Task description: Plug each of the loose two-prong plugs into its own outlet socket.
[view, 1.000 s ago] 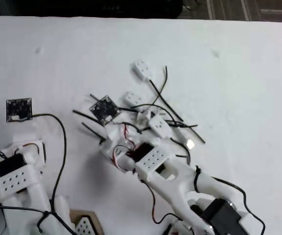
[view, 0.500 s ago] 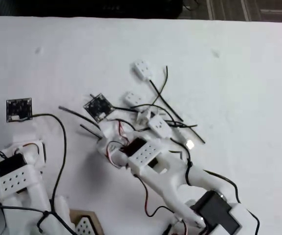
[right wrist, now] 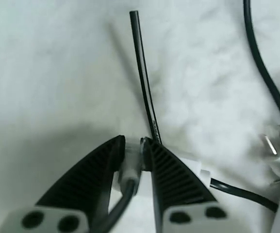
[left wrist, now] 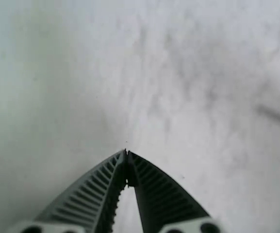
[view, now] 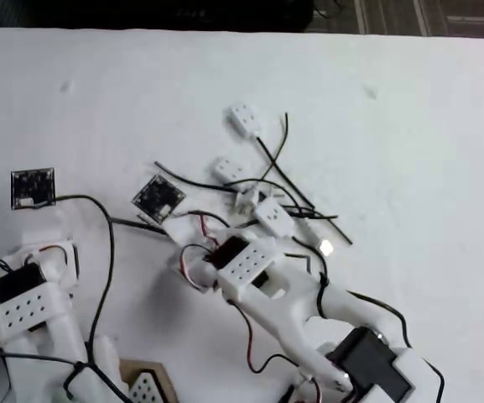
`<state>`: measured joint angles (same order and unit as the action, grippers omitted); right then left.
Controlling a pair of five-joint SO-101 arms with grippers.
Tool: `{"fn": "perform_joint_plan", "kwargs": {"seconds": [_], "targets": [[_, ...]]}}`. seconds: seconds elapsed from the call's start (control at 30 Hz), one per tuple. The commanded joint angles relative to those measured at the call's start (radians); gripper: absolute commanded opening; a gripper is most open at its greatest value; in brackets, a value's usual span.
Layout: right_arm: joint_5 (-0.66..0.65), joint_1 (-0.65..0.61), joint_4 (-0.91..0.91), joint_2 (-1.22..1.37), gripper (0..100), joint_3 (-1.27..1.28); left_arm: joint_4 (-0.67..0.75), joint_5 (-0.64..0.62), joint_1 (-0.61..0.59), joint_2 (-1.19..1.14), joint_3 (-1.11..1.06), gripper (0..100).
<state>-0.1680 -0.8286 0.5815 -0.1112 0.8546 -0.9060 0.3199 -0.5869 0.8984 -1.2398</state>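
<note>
Pickup looks like the step in hand: the right gripper (right wrist: 132, 143) is closed almost fully on a small white plug (right wrist: 129, 171), pinching its body from both sides with only the plug's width between the jaws. The plug sits low over the table (view: 409, 126), at the edge of the tangle of cords and white pieces in the middle.

A black cord (right wrist: 142, 73) that appears to be the plug's own runs back from between the jaws; another runs straight out ahead of the jaw tips and ends in a cut stub. In the high view that stub points toward the left arm's side of the table. So the long axis of plug and cord lies roughly in line with the gripper. The prongs are hidden between the jaws — I cannot tell which way they face.

The left gripper (left wrist: 126, 153) is closed tip to tip with nothing in it, over bare table well apart from the pile.

Next, I judge, the plug must be lifted clear of the tangle and carried to a free socket, perhaps the white block (view: 243, 119) at the far end. It must then be turned until the prongs face the slots. A second plug (right wrist: 277, 141), two metal prongs showing, lies loose nearby — its cord could snag the carry.
</note>
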Motion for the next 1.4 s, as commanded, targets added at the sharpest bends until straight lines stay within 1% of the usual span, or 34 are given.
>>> {"fn": "perform_joint_plan", "kwargs": {"seconds": [0.0,0.17,0.23,0.3,0.43,0.5,0.63,0.77,0.93,1.07,1.17,1.37], "targets": [[-0.020,-0.005,0.036,0.027,1.6,0.003,0.014,0.002,-0.008,0.028,0.000,2],[-0.026,-0.025,0.038,-0.002,1.9,-0.002,0.014,0.002,-0.007,0.028,0.000,2],[-0.051,-0.038,0.038,-0.053,2.2,-0.003,0.014,0.002,-0.007,0.028,0.000,2],[-0.058,-0.039,0.056,-0.124,5.4,-0.005,0.014,0.002,-0.007,0.028,0.000,2],[-0.057,-0.039,0.145,-0.266,16.3,-0.021,0.014,0.002,-0.007,0.028,0.000,2],[-0.054,-0.039,0.179,-0.311,17.6,-0.026,0.014,0.002,-0.007,0.028,0.000,2],[0.002,-0.039,0.188,-0.325,14.9,-0.021,0.014,0.002,-0.007,0.028,0.000,2],[0.003,-0.039,0.186,-0.325,10.4,-0.020,0.014,0.002,-0.007,0.028,0.000,2],[0.006,-0.056,0.186,-0.320,9.5,-0.018,0.014,0.002,-0.007,0.028,0.000,2],[0.006,-0.056,0.186,-0.240,9.1,-0.018,0.014,0.002,-0.007,0.028,0.000,2],[0.000,-0.053,0.185,-0.162,1.9,-0.021,0.014,0.002,-0.007,0.028,0.000,2],[-0.002,-0.053,0.185,-0.110,1.8,-0.020,0.014,0.002,-0.008,0.028,0.000,2]]}}
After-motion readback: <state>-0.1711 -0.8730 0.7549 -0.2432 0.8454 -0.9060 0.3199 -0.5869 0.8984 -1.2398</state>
